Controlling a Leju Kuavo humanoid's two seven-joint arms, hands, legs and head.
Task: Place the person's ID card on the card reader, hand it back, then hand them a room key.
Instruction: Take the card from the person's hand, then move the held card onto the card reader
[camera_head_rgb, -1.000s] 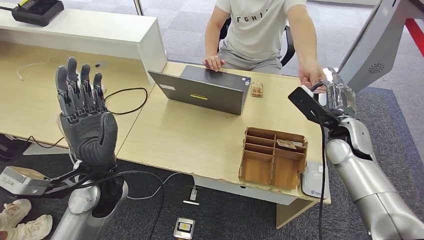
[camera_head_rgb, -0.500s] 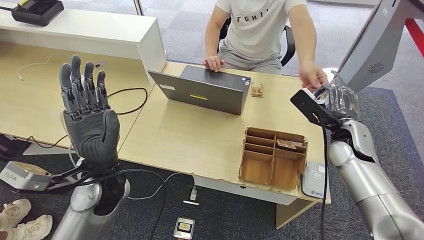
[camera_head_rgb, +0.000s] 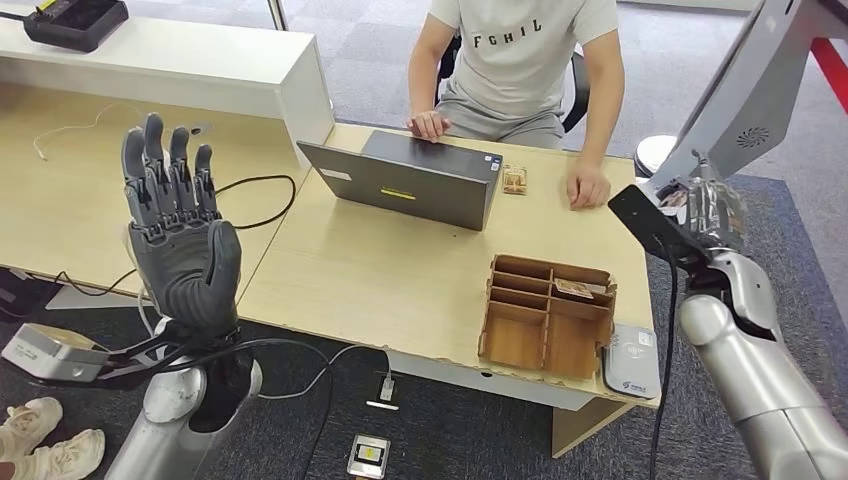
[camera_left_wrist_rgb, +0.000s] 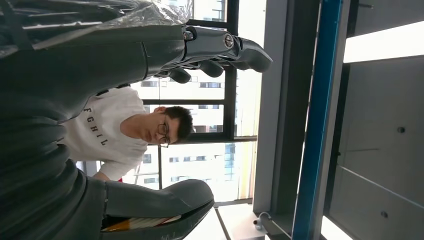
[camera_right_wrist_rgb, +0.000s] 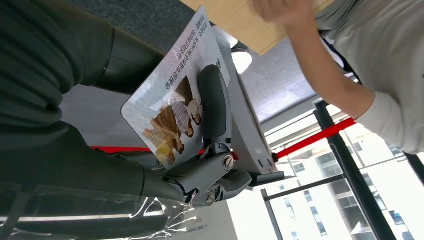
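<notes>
Count: 2 people (camera_head_rgb: 520, 60), 1 laptop (camera_head_rgb: 405, 180), 1 wooden organizer (camera_head_rgb: 545, 315), 1 card reader (camera_head_rgb: 630, 362), 1 ID card (camera_right_wrist_rgb: 172, 100), 2 robot hands (camera_head_rgb: 180, 235) (camera_head_rgb: 700, 205).

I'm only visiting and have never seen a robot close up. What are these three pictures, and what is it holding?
The wide picture looks down from the robot's head; the other two come from cameras at its wrists. Its left hand is raised, open and holding nothing. Its right hand grips an ID card, seen close in the right wrist view. On the desk lie a laptop, a wooden organiser and a white card reader. A person sits across the desk.
</notes>
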